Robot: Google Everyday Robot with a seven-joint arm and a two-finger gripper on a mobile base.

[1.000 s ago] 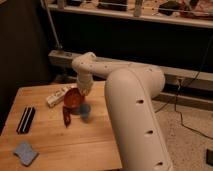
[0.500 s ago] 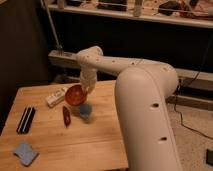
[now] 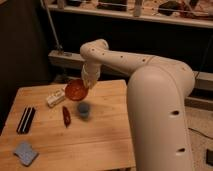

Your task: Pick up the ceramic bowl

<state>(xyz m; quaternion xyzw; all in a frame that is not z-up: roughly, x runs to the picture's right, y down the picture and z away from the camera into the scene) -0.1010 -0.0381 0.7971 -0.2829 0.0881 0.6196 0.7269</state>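
Observation:
The ceramic bowl (image 3: pixel 76 90) is glossy orange-red, tilted and lifted above the wooden table (image 3: pixel 100 140). My gripper (image 3: pixel 86 85) is at the bowl's right rim and holds it up, at the end of the white arm (image 3: pixel 150 80). The small blue cup (image 3: pixel 83 110) stands on the table just below the bowl. The slim dark-red object (image 3: pixel 66 116) lies to the left of the cup.
A white box (image 3: pixel 55 99) lies at the back left of the table. A black striped item (image 3: pixel 25 120) lies at the left edge and a blue-grey pad (image 3: pixel 25 153) at the front left. A dark shelf unit (image 3: pixel 140 30) stands behind the table.
The bowl has risen off the table with my gripper and moved up and slightly back. The arm has swung further right in the view.

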